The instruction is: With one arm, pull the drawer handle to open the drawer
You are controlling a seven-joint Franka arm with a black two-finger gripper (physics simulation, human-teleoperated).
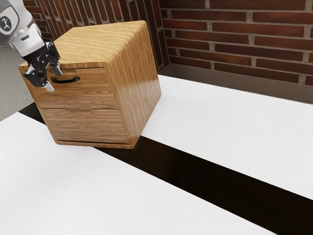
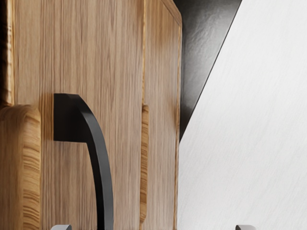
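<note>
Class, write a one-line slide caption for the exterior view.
Franka arm's open gripper at the black handle on the top drawer of a wooden cabinet, on a white table.

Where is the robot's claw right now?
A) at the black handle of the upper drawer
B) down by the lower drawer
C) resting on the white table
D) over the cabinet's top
A: the gripper sits, fingers open, at one end of the black handle on the upper drawer.
</note>
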